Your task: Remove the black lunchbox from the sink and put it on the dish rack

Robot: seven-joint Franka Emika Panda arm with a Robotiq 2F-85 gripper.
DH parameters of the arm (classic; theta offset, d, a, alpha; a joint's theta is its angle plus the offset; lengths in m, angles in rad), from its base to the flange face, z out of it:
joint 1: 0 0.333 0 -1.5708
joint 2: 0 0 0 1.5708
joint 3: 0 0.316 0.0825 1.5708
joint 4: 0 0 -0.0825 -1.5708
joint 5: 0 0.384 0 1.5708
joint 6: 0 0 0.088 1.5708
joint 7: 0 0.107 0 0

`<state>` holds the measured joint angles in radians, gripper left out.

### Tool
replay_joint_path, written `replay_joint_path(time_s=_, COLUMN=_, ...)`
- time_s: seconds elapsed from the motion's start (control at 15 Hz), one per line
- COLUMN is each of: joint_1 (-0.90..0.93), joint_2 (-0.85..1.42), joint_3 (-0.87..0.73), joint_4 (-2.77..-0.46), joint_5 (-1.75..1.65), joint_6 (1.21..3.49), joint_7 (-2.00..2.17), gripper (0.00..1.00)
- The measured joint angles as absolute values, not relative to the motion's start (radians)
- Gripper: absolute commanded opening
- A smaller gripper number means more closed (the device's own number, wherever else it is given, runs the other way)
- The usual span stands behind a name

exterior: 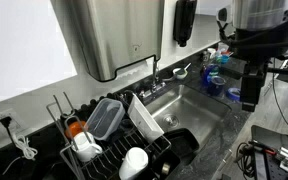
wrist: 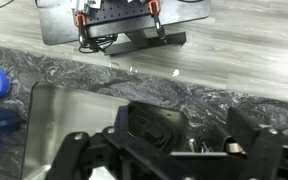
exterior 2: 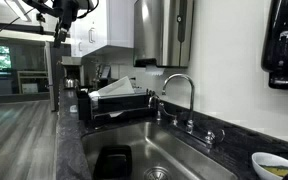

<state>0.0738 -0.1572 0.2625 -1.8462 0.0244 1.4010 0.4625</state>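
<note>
1. Exterior views differ on the room. In an exterior view a wood floor (exterior 2: 14,135) and white cabinets (exterior 2: 109,30) run back from the camera. The wrist view gives the floor only as a strip beyond the counter.
2. The dark marbled surface (wrist: 184,85) fills much of the wrist view. In both exterior views it frames the sink (exterior: 199,110).
3. The dish rack (exterior: 74,155) stands just beside one end of the sink. An exterior view looks down into it, showing a clear container (exterior: 106,115) and a white cup (exterior: 134,162).
4. The black lunchbox (exterior 2: 112,160) lies on the sink floor, plainest in an exterior view. I can also make it out in the wrist view.
5. The pincer (wrist: 169,155) shows its jaws spread wide in the wrist view, gripping nothing. It hangs above the surface, well apart from the lunchbox.
</note>
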Motion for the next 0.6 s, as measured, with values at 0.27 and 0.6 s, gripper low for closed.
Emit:
replay_joint_path(time_s=0.27, joint_1=0.074, joint_2=-0.157, joint_3=0.263, joint_4=-1.846, joint_5=0.024, joint_6=1.401, joint_7=0.463, gripper=1.00)
replay_joint_path(time_s=0.6, joint_1=0.074, joint_2=-0.157, joint_3=0.263, joint_4=-1.846, joint_5=0.024, joint_6=1.401, joint_7=0.463, gripper=1.00)
